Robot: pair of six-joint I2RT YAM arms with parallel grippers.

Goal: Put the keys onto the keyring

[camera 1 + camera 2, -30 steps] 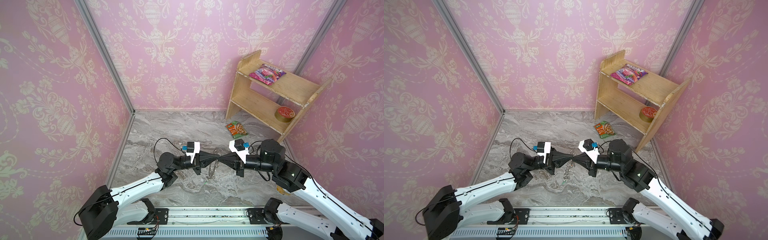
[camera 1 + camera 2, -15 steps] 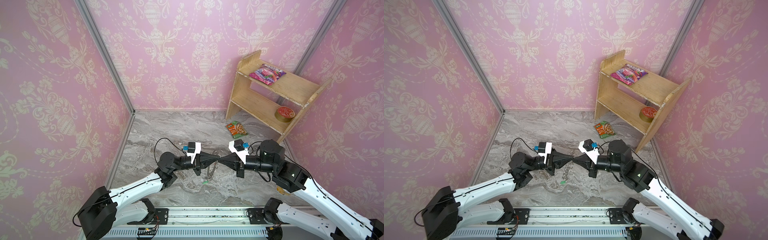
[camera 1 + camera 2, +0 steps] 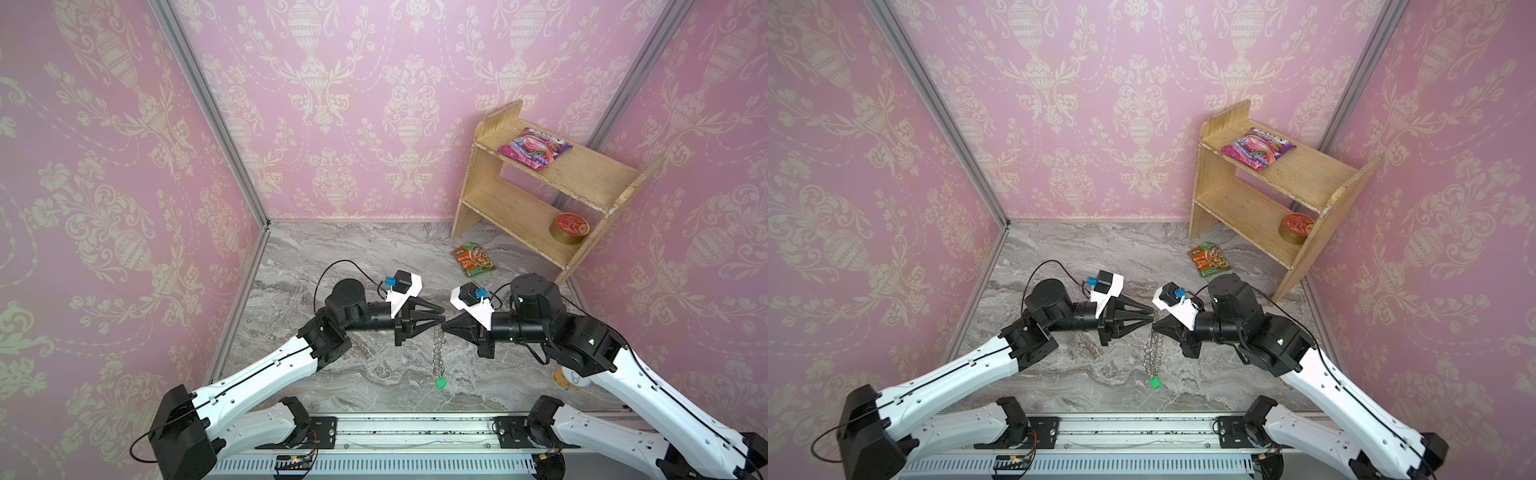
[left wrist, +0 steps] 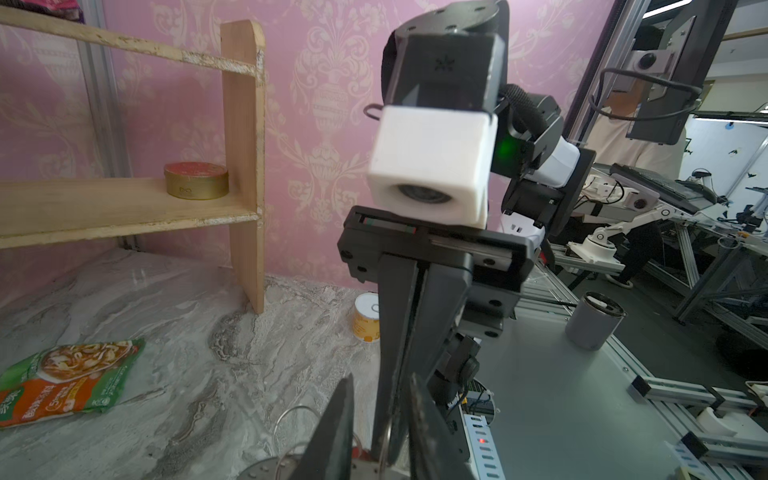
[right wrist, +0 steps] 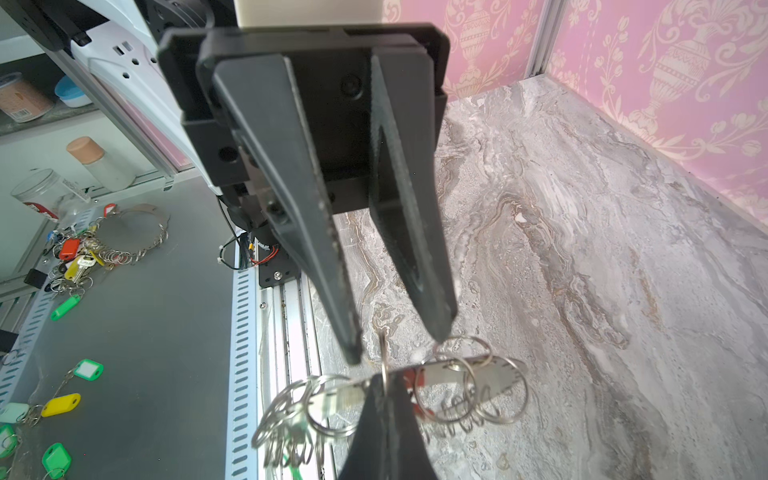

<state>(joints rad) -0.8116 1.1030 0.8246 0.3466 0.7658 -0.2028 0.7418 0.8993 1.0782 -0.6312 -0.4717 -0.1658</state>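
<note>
The left end effector (image 3: 443, 316) reaches toward the middle above the grey marble tabletop (image 3: 353, 245). Its two fingers (image 5: 311, 249) stand a narrow gap apart and grip nothing. In the right wrist view their tips sit just above the keyring, with one thin wire loop rising between them. The keyring (image 3: 436, 353) hangs edge-on in both top views, straight below the point where the two arms meet. Small loops line its rim, and a green tag (image 3: 441, 382) hangs at its lowest end; whether that tag touches the tabletop cannot be told. A red tag (image 5: 417, 380) shows against the flat ring, close to the grip. The right end effector (image 3: 445, 327) is pinched tight on the keyring's upper rim, its tip very near the left fingers. Farther right, a food packet (image 3: 473, 259) lies flat in front of a wooden shelf (image 3: 519, 216).
</note>
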